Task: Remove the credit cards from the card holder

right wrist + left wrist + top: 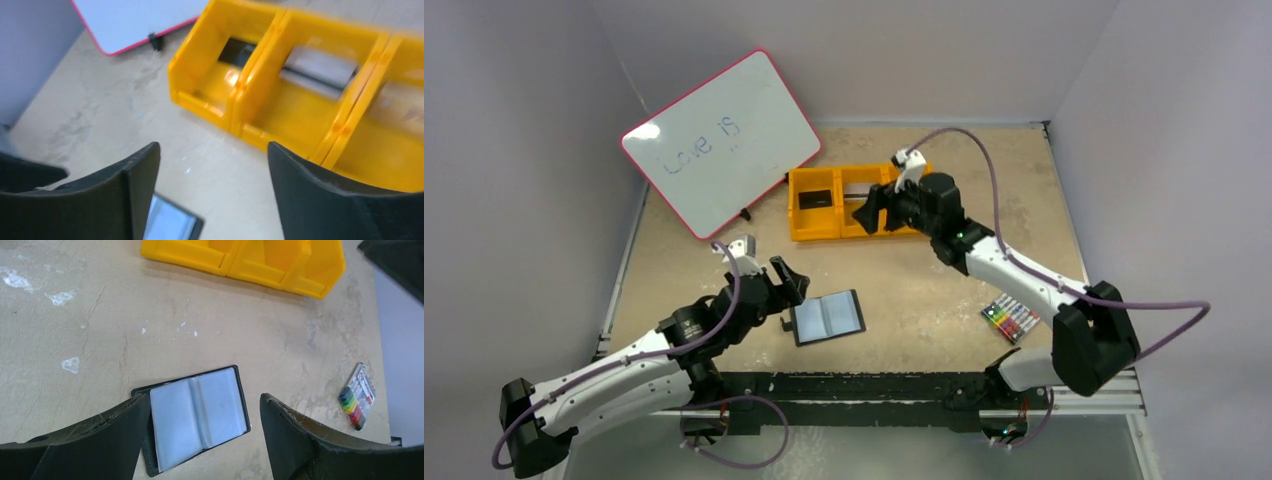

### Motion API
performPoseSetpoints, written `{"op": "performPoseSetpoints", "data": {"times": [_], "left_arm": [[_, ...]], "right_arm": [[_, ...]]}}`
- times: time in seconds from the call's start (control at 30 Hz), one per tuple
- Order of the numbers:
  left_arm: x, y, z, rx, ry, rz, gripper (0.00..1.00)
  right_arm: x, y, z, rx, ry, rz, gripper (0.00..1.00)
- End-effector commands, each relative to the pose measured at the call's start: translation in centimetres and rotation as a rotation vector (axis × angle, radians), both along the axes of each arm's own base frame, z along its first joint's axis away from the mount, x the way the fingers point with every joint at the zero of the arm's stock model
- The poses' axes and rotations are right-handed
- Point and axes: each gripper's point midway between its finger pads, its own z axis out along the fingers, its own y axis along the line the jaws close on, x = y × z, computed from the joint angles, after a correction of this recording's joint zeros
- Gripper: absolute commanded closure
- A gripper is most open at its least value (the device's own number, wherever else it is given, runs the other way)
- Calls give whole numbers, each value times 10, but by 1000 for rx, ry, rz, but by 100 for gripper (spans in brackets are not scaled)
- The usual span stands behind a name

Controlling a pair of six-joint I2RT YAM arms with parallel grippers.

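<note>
I see the card holder (827, 317) lying open near the table's (924, 290) near edge, with the left gripper (205, 399) spread and empty at its left edge. The right gripper (212, 147), released, hangs by the tray's (814, 233) front wall, and the credit cards (816, 199) are inside it.

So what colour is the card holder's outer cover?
Black; the card holder shows best in the left wrist view.
</note>
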Motion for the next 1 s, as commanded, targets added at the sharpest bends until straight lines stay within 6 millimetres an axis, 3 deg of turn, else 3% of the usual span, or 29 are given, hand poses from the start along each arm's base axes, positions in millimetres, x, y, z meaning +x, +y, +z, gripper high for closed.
{"op": "performPoseSetpoints", "data": {"times": [0.0,0.03,0.07,0.17,0.23,0.47,0.7,0.83,0.97], "left_arm": [[0,0,-10,-8,41,27,20],[-1,-2,-14,-7,49,23,20],[-1,-4,-16,-9,56,19,20],[-3,-9,-26,-5,78,1,20],[-3,-11,-33,5,93,-6,20],[-8,-27,-62,26,149,-75,28],[-8,-32,-82,80,193,-88,37],[-9,-29,-92,123,217,-86,42],[-11,-25,-97,141,230,-84,44]], "right_arm": [[-45,-4,-22,239,183,-33,13],[-49,-11,-23,283,202,-78,3],[-53,-18,-23,320,219,-127,0],[-65,-33,-25,377,237,-197,0],[-76,-31,-18,437,223,-152,0],[-115,5,-51,470,383,81,31],[-126,45,-87,327,490,114,55],[-134,64,-111,258,546,97,60],[-141,69,-127,229,584,72,63]]}}
